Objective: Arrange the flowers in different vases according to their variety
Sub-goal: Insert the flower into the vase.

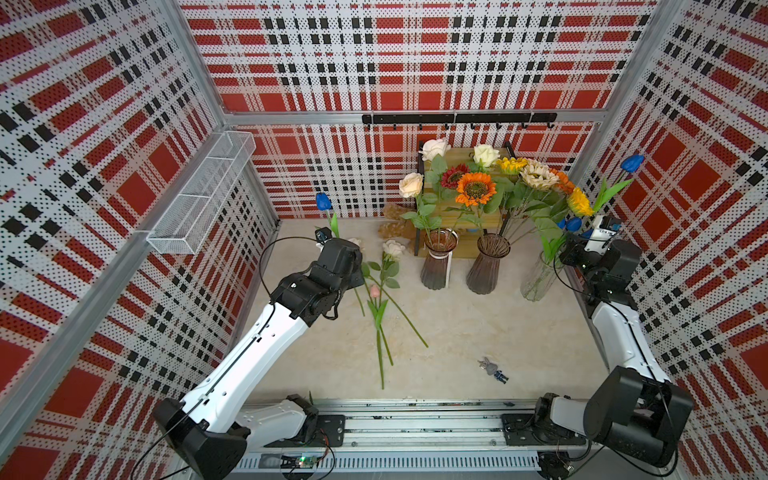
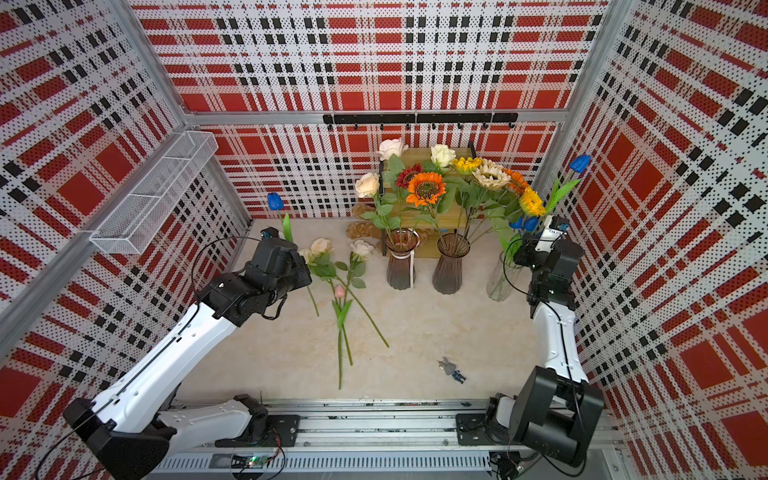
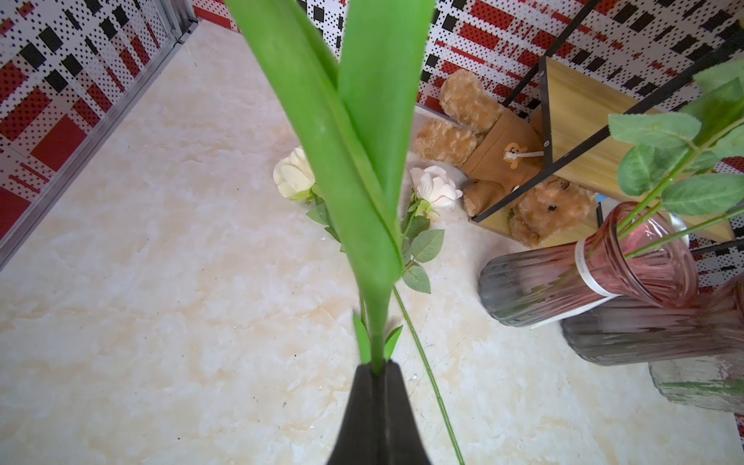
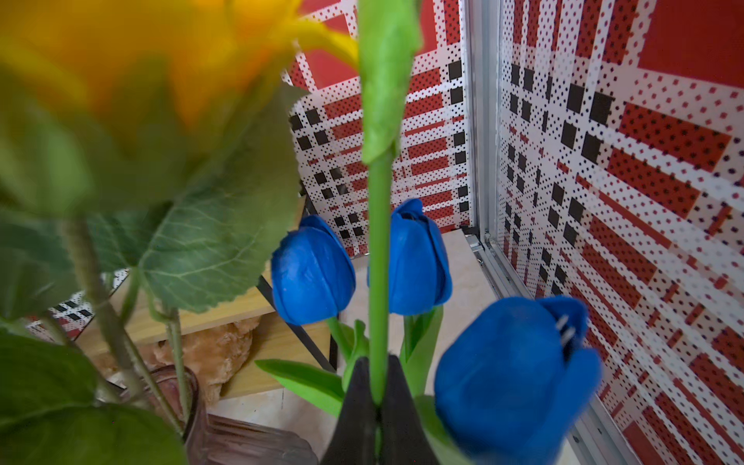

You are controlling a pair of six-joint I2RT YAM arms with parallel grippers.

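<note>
My left gripper [image 3: 378, 367] is shut on the green stem of a blue tulip [image 1: 323, 201], held upright above the table's left side. My right gripper [image 4: 377, 362] is shut on the stem of another blue tulip [image 1: 632, 163], held over the clear vase [image 1: 539, 279], where more blue tulips [image 4: 313, 269] stand. One ribbed purple-brown vase [image 1: 436, 268] holds cream roses [image 1: 410, 185]. The other ribbed vase [image 1: 487, 268] holds sunflowers [image 1: 476, 189]. On the table lie a white rose [image 1: 393, 248], a second rose [image 2: 321, 246] and a pink tulip [image 1: 375, 291].
A wooden shelf [image 1: 459, 156] stands behind the vases with a teddy bear [image 3: 503, 161] lying under it. One small figurine lies near the front edge. A white wire basket [image 1: 199, 199] hangs on the left wall, a black hook rail [image 1: 457, 118] on the back.
</note>
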